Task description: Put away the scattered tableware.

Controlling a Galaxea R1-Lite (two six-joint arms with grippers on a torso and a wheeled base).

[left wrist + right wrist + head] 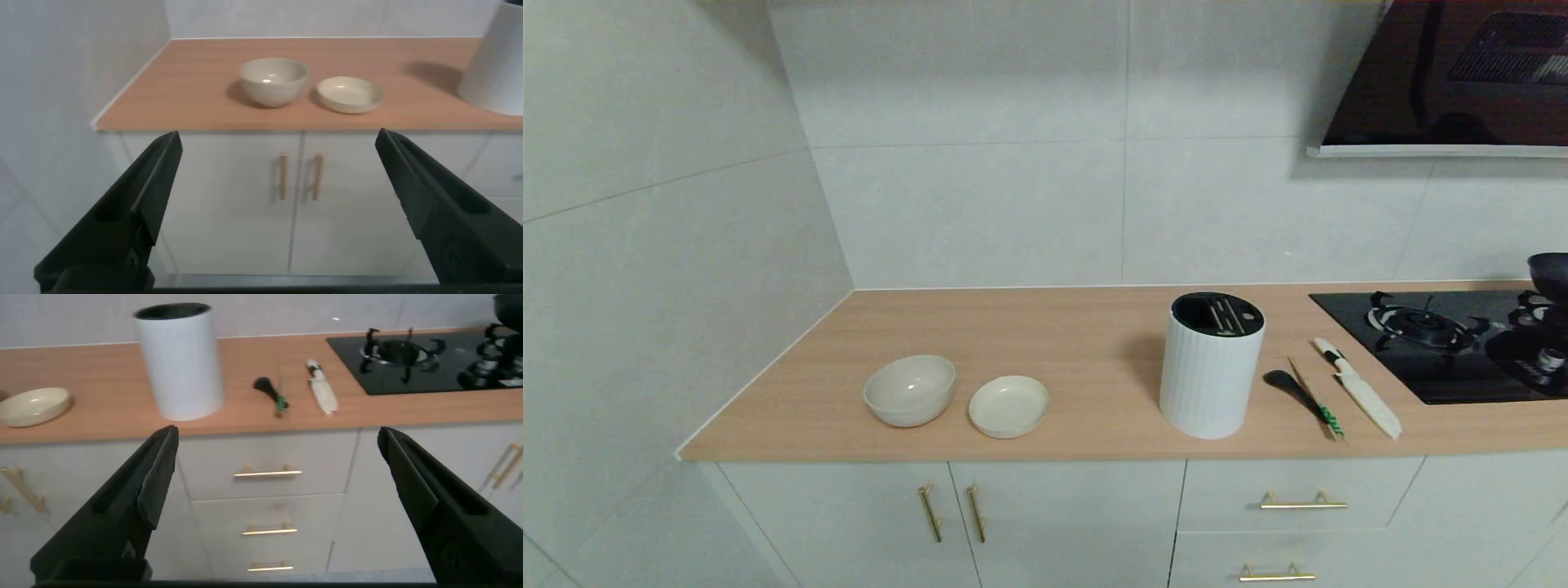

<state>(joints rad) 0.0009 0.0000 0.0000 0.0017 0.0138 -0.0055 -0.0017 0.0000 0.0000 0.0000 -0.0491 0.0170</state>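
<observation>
With left gripper [278, 137] and right gripper [276, 437] both spread wide, straddle the spoon [1286, 382] handle squarely with the right, clear of the chopsticks [1333, 423].

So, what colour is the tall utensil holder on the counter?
The holder is white with a black slotted top; the head view shows it best.

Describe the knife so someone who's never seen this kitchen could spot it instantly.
On the wooden counter, look right of the tall white holder, toward the stove. Of three utensils lying there, the knife is nearest the stove: cream-white with a dark band, unlike the black spoon and thin chopsticks.
</observation>
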